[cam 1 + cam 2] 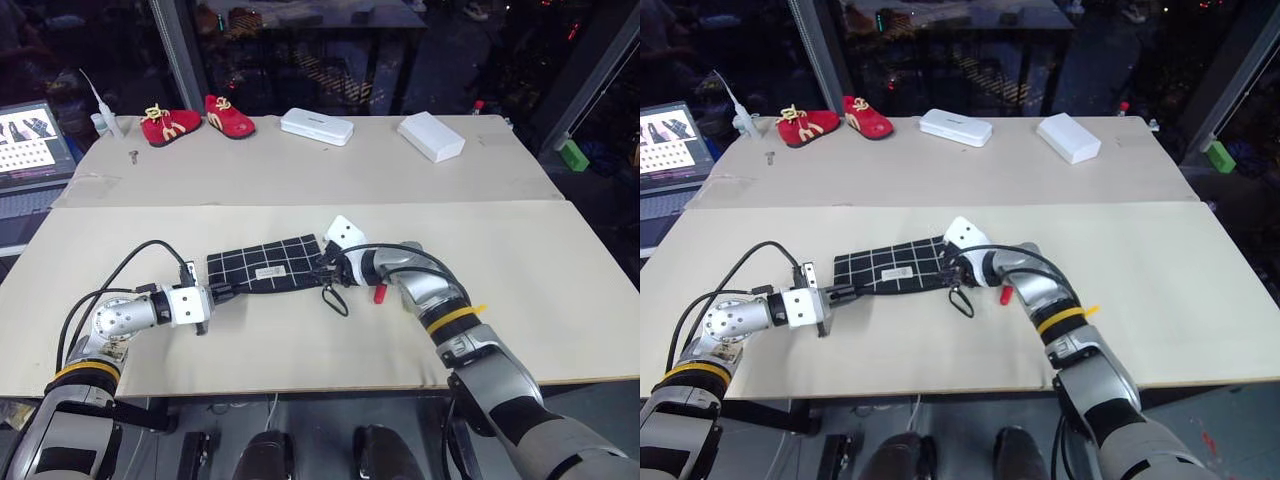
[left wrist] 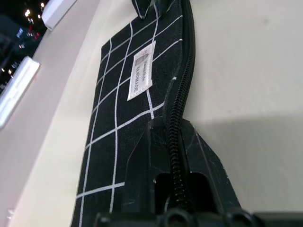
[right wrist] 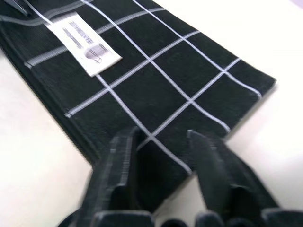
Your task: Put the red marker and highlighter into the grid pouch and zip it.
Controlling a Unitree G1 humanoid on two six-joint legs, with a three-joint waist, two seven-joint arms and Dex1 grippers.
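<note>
**Both my grippers at the grid pouch, one at each end**

From my head camera, the grid pouch lies flat on the desk between my two grippers. My left gripper meets the pouch's near-left corner, and my right gripper sits at the opposite end. Just beside my right gripper, on the side away from the pouch, a bright red tip pokes out by my wrist; it looks like the red marker, though I see little of its barrel. A black zipper pull loop trails on the desk just under my right gripper. Well beyond both grippers, at the far edge of the desk, stand a pair of red shoes and two white cases.

My left wrist view adds what the head camera cannot: my left fingers are pressed together on the zipper edge of the pouch, gripping the fabric there. The white label lies farther along the pouch from this gripper.

My right wrist view shows my right fingers standing apart with a clear gap, hovering over the pouch's corner and clamping nothing. The label lies beyond them too.

I cannot make out the highlighter.
</note>
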